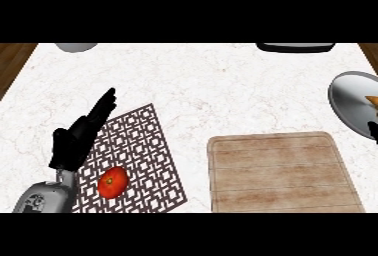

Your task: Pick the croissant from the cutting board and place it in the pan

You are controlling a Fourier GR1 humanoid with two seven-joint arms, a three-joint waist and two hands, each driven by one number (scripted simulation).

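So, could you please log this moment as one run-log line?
left hand open, resting by mat | cutting board bare | croissant over pan | right hand barely visible

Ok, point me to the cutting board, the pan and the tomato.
cutting board (280, 172): head view, middle of its bare wooden top.
pan (348, 100): head view, right edge, grey inside surface.
tomato (112, 182): head view, middle of its red skin, on the patterned mat.
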